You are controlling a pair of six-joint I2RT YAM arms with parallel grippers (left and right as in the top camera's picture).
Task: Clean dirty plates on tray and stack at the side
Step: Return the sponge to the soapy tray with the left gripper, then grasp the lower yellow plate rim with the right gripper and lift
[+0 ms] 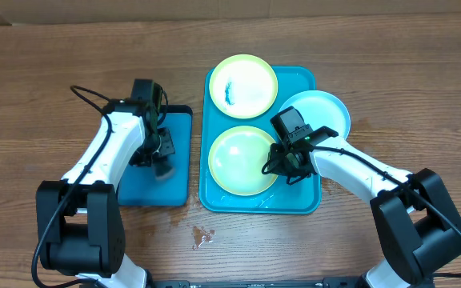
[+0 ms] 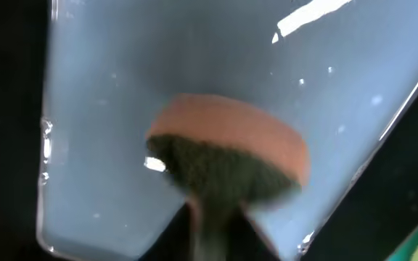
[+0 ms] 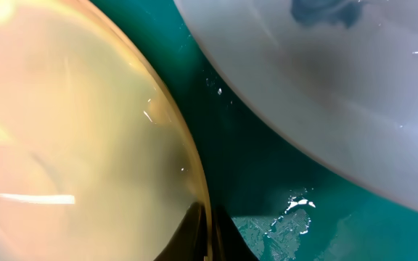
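Nil stacked at side. On tray [image 1: 304, 196]: far plate [image 1: 242, 82] smeared (uncleaned), blue plate [image 1: 322, 112] lapped over R rim. Near plate [image 1: 238, 160] is pinched at rim by right gripper [image 1: 286, 166]. Left gripper [image 1: 162, 156] over sponge [image 2: 231, 152], grip state undetermined.

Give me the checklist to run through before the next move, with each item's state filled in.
1. Right gripper shut on the rim of the lower yellow-green plate: ok.
2. Lower yellow-green plate free of smears: ok.
3. Upper yellow-green plate clean: not ok, blue smear.
4. Light blue plate clean: not ok, a smear shows in the right wrist view.
5. Sponge at the small blue tray: ok.
6. Left gripper holding the sponge: cannot tell.
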